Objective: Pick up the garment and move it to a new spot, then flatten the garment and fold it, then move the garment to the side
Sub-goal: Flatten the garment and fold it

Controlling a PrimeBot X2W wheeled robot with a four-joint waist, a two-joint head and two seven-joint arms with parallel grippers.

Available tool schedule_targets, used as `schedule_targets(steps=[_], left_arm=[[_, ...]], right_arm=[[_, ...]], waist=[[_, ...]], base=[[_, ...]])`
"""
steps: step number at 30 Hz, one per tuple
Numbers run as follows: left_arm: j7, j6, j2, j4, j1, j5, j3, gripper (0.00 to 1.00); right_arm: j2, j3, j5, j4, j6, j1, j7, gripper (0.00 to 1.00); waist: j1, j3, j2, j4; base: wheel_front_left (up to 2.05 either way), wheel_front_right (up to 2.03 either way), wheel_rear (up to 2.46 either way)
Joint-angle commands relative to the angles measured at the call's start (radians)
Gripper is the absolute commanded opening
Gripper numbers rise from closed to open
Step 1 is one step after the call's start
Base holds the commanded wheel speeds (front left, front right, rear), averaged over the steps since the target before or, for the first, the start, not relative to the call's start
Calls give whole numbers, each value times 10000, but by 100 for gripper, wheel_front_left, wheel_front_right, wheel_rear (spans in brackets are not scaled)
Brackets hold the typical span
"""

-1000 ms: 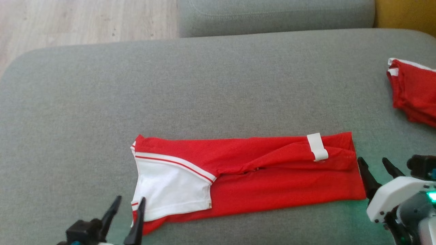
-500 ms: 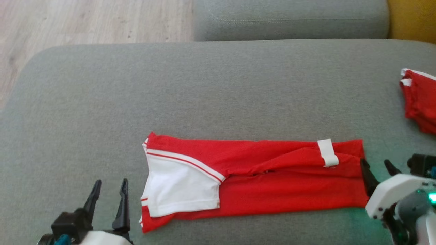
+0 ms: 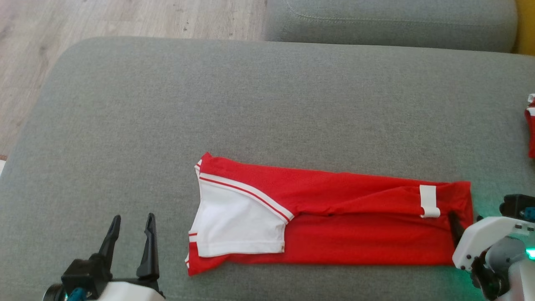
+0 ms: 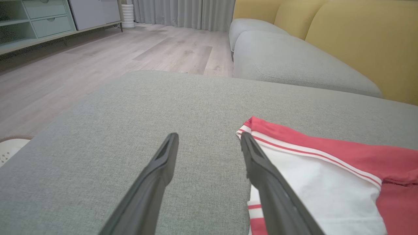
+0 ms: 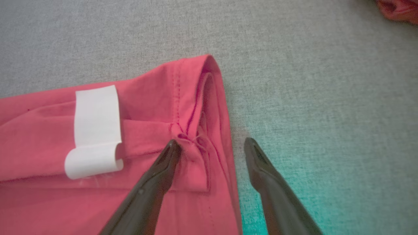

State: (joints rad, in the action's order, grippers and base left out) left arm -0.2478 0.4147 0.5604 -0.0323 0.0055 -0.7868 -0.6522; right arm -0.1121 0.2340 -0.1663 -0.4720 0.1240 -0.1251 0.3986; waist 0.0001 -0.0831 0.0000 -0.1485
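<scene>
Compared with a second ago, your left gripper [image 3: 133, 217] stands clear of the garment [image 3: 334, 225], a long folded strip on the grey cushion [image 3: 250, 104], while your right gripper [image 5: 212, 142] straddles its hem, both wide open and empty, so I judge further folding and the move aside remain.

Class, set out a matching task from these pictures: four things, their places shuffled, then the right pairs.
Things
1. left end effector
2. right end effector
3. white tab
4. second red garment

Places
A. at the head view's right edge
B. open, over bare cushion left of the folded garment
C. open, one finger over the folded garment's right end, one over cushion
D. lying on the folded garment near its right end

Pairs: 1-B, 2-C, 3-D, 4-A
</scene>
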Motion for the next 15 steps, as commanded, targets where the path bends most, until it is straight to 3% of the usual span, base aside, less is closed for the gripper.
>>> schedule_targets(steps=[1, 2, 4, 5, 6, 9, 10, 15], left_arm=[[-96, 114, 234, -344, -327, 164, 385, 100], [-83, 142, 234, -380, -338, 187, 370, 100], [-56, 180, 232, -455, -349, 228, 329, 100], [-49, 203, 229, -486, -347, 240, 317, 100], [-49, 203, 229, -486, -347, 240, 317, 100], [-26, 244, 233, -558, -330, 264, 285, 100], [-22, 247, 235, -564, -325, 265, 279, 100], [-13, 263, 255, -556, -307, 283, 266, 100]], right_arm=[[-114, -283, -94, -58, 67, -294, -69, 100], [-86, -310, -117, -109, 67, -260, -132, 98], [-6, -388, -153, -159, 67, -165, -266, 54], [50, -409, -169, -160, 67, -112, -335, 42], [50, -409, -169, -160, 67, -112, -335, 42], [202, -501, -210, -180, 67, -3, -606, 5], [242, -555, -220, -193, 67, 9, -728, 0], [360, -584, -170, -189, 67, -130, -1364, 0]], waist=[[-1, 34, 0, -28], [-1, 49, 0, -28], [-1, 84, 0, -1], [-1, 100, 0, 35], [-1, 100, 0, 35], [-1, 123, 0, 195], [-1, 126, 0, 263], [-1, 194, 0, 689]], base=[[0, 0, 0], [0, 0, 0], [0, 0, 0], [0, 0, 0], [0, 0, 0], [0, 0, 0], [0, 0, 0], [0, 0, 0]])
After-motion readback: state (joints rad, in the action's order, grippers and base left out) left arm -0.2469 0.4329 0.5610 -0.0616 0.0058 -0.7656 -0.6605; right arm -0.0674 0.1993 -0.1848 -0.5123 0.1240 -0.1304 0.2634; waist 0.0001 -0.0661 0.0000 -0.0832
